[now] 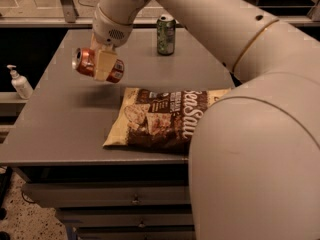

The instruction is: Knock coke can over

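The coke can [88, 63] is red-orange with a silver top. It lies on its side in the air, top pointing left, above the left middle of the grey table [70, 114]. My gripper [104, 64] is shut on the coke can around its middle, with one tan finger [105, 65] across the front of it. The white arm reaches in from the upper right. The can hangs a little above the table, casting a shadow below it.
A dark green can [166, 34] stands upright at the table's back. A brown and cream chip bag [162, 118] lies flat right of the gripper. A white pump bottle [20, 82] stands off the table's left edge. The arm's body fills the lower right.
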`<control>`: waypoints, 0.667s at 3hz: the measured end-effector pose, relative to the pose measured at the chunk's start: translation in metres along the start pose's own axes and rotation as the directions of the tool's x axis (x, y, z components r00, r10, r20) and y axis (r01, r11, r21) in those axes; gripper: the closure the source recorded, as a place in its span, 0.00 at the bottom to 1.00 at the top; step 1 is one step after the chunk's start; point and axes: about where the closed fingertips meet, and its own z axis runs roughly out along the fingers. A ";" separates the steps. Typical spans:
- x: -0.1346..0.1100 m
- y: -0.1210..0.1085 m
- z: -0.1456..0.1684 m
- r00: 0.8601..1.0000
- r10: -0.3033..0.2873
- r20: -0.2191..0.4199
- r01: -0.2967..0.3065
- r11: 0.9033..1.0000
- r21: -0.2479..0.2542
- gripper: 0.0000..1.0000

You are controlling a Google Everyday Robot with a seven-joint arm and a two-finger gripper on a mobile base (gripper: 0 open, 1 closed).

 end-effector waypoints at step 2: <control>0.008 0.008 0.017 0.973 -0.069 -0.222 0.063 0.997 -0.037 1.00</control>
